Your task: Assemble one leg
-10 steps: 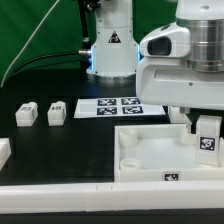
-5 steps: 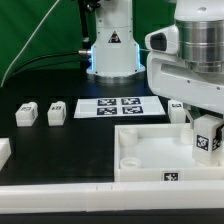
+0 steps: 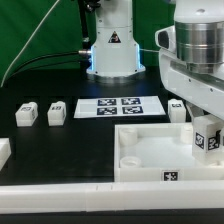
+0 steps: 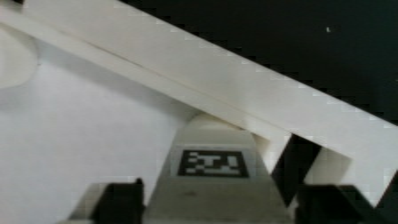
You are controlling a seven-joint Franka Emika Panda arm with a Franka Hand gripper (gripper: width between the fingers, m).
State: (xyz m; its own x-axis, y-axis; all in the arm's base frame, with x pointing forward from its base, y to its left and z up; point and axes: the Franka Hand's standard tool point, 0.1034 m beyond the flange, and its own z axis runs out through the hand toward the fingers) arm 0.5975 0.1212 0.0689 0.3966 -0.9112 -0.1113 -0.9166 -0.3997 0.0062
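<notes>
**Booth:** Start at the front. What's closest?

**Me:** The panel (image 3: 140, 170), with its front wall facing us on the dark surface (image 3: 60, 145). Over its end at the exterior view's right, my tool (image 4: 214, 200) is around the leg (image 3: 209, 139). In the wrist view there's a finger on either side of it, with its tag showing between them.

**Booth:** Is it seated yet?

**Me:** Its lower end meets the corner socket at that end of the panel, with the rim running slantwise past it in the wrist view. I can't tell whether it's in.

**Booth:** What's different from a second ago?

**Me:** My hand has turned and rotated the leg on the spot. Its height has barely changed. That uncovered more of a spare leg (image 3: 178, 110) just behind the panel's far rim, which my arm was partly hiding.

**Booth:** So what does that mean?

**Me:** My read is that I'm letting go of the leg at the corner socket, not pushing down. This turn looks finished, so opening my fingers clear of the leg comes next.

**Booth:** And further back?

**Me:** Two more legs (image 3: 26, 113) (image 3: 57, 112) stand side by side, well apart from the panel on the exterior view's left. The marker board (image 3: 120, 106) lies flat beyond the panel. My base (image 3: 110, 50) stands behind it.
</notes>
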